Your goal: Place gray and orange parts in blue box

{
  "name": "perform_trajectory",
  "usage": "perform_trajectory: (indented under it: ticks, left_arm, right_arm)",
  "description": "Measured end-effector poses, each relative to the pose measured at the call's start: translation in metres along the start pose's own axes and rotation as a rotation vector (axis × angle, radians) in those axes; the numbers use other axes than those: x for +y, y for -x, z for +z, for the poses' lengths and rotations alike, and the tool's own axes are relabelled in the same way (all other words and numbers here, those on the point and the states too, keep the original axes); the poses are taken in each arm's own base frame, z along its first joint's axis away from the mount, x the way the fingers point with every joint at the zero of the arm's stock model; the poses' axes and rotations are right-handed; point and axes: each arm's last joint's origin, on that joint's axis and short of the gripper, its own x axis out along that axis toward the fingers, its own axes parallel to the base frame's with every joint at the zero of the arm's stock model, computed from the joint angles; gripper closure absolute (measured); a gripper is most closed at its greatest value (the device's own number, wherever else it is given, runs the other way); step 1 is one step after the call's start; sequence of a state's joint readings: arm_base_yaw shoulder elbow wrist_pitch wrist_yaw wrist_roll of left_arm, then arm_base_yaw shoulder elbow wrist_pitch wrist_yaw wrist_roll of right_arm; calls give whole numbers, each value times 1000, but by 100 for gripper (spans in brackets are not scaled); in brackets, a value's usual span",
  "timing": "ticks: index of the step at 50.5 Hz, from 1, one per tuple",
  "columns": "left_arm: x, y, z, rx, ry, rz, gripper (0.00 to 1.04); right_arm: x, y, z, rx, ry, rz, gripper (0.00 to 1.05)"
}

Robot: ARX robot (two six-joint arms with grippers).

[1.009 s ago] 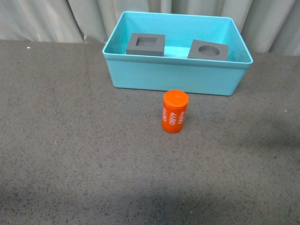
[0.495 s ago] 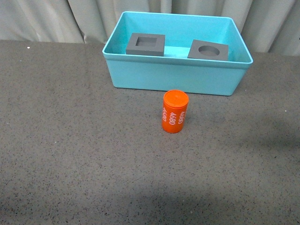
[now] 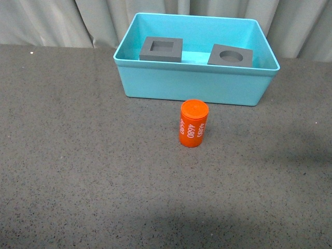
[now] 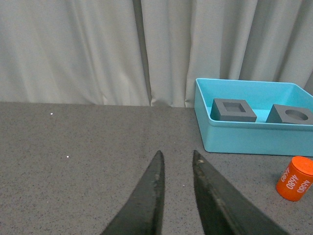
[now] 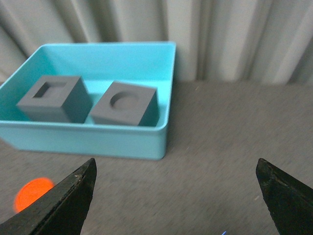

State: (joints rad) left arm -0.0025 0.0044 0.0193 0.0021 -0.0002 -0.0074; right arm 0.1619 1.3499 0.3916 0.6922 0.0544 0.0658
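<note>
The blue box (image 3: 192,83) stands at the far middle of the table. Inside it lie the gray cube with a square recess (image 3: 161,49) on the left and the gray cube with a round hole (image 3: 231,55) on the right. The orange cylinder printed "4680" (image 3: 193,123) stands upright on the table just in front of the box. Neither arm shows in the front view. My left gripper (image 4: 176,155) is slightly open and empty, well left of the box (image 4: 254,139). My right gripper (image 5: 176,169) is wide open and empty, over bare table near the box's right end (image 5: 83,134); the cylinder (image 5: 32,192) shows blurred.
A dark speckled tabletop (image 3: 78,155) runs all round the box. Pale curtains (image 3: 46,21) hang behind the table's far edge. The right wrist view is motion-blurred.
</note>
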Motion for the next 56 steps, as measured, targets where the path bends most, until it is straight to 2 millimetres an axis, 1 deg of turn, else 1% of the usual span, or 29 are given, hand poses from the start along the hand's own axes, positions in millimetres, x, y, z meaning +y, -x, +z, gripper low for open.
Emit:
perform_trajectory:
  ticks: [3,7,9,10,15,17,18,21,24,28,35,41,47,56]
  left_arm:
    - [0,0,0,0,0,0,70]
    - [0,0,0,0,0,0,59]
    - [0,0,0,0,0,0,52]
    - [0,0,0,0,0,0,50]
    - [0,0,0,0,0,0,27]
    - [0,0,0,0,0,0,20]
    - [0,0,0,0,0,0,15]
    - [0,0,0,0,0,0,5]
    - [0,0,0,0,-3,0,7]
    - [0,0,0,0,-3,0,7]
    - [0,0,0,0,-3,0,7]
    - [0,0,0,0,-3,0,7]
    - [0,0,0,0,-3,0,7]
    - [0,0,0,0,-3,0,7]
  right_arm:
    - [6,-9,1,-77,149,59,10]
    - [15,-20,-2,-37,261,143,10]
    - [21,-28,-5,-2,303,202,10]
    - [23,-30,-6,8,312,216,10]
    - [43,-60,-13,145,370,356,10]
    - [49,-69,-13,183,375,392,10]
    - [53,-75,-13,209,375,417,10]
    - [61,-86,-12,266,378,464,10]
    - [70,-97,-10,323,378,518,10]
    - [79,-105,-9,377,385,548,10]
    - [91,-113,-11,461,417,582,10]
    - [102,-118,-19,554,453,614,10]
    - [111,-126,-28,621,481,596,10]
    - [125,-141,-33,648,481,579,10]
